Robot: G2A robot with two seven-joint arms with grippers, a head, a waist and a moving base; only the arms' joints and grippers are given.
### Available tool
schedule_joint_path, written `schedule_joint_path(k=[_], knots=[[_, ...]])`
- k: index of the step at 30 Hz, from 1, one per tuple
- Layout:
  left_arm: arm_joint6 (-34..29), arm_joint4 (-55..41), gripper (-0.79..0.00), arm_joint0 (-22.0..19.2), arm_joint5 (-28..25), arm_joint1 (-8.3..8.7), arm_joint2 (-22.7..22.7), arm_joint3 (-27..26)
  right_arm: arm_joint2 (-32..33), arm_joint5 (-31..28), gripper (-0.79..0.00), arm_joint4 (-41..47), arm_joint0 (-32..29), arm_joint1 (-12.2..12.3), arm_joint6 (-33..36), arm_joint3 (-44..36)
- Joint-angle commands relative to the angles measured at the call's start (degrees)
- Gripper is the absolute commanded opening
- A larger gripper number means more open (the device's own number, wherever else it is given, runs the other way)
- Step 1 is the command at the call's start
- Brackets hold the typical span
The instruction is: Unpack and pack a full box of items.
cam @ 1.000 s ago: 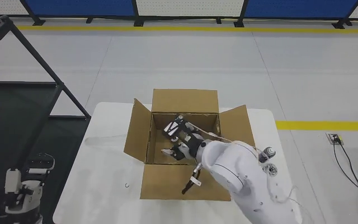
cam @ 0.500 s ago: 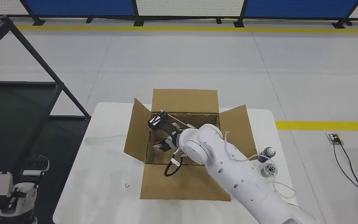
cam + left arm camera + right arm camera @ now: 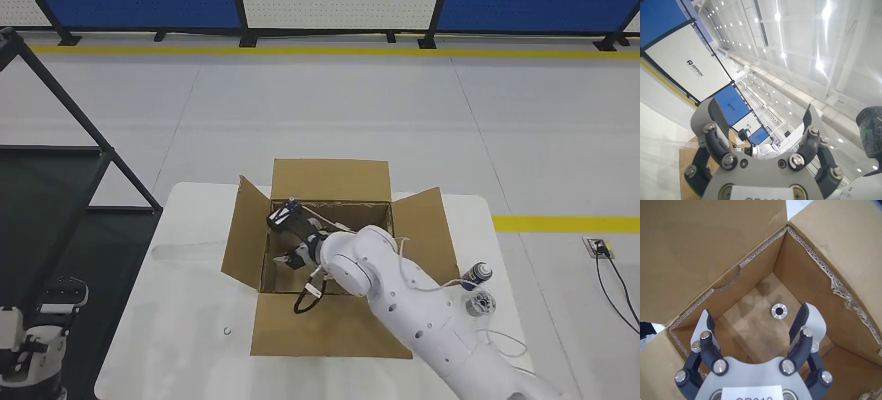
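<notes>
An open cardboard box [image 3: 330,340] stands on the white table [image 3: 180,330] with its flaps spread. My right arm reaches down into the box's far left part. My right gripper [image 3: 292,262] hangs open above the floor of the box [image 3: 753,330]. A small silver metal ring [image 3: 779,311] with a dark hole lies on that floor. It is beyond the gripper [image 3: 755,308], nearer one finger, and nothing touches it. My left gripper [image 3: 762,106] is open and empty, tilted up toward the ceiling, off to the left of the table.
A dark-capped bottle [image 3: 478,272] and a round item [image 3: 482,302] stand on the table right of the box. A tiny ring [image 3: 228,331] lies on the table left of it. The box walls [image 3: 806,275] close in around my right gripper.
My right arm swung from the middle of the box to its far left part, then nearly stopped. Its fingers stayed open.
</notes>
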Motion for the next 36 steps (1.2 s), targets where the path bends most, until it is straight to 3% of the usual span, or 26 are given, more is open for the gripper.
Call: schedule_joint_path(k=[1,8,9,13,17,36], knots=[[0.0,0.0,0.0,0.0,0.0,0.0,0.0,0.0,-0.5,-0.2,0.0,0.8,1.5,-0.7,-1.1,4.3],[0.0,0.0,0.0,0.0,0.0,0.0,0.0,0.0,-2.5,-1.0,-0.012,2.9,6.5,-3.6,-3.9,17.5],[0.0,0.0,0.0,0.0,0.0,0.0,0.0,0.0,-2.9,-1.0,-0.105,3.2,7.0,-4.1,-4.2,19.0],[0.0,0.0,0.0,0.0,0.0,0.0,0.0,0.0,-4.1,-1.9,-0.286,3.8,8.5,-5.7,-5.4,24.0],[0.0,0.0,0.0,0.0,0.0,0.0,0.0,0.0,-5.1,-2.4,-0.394,3.8,9.1,-6.9,-6.9,27.3],[0.0,0.0,0.0,0.0,0.0,0.0,0.0,0.0,-6.8,-3.0,-0.409,3.9,10.8,-11.8,-11.4,38.7]])
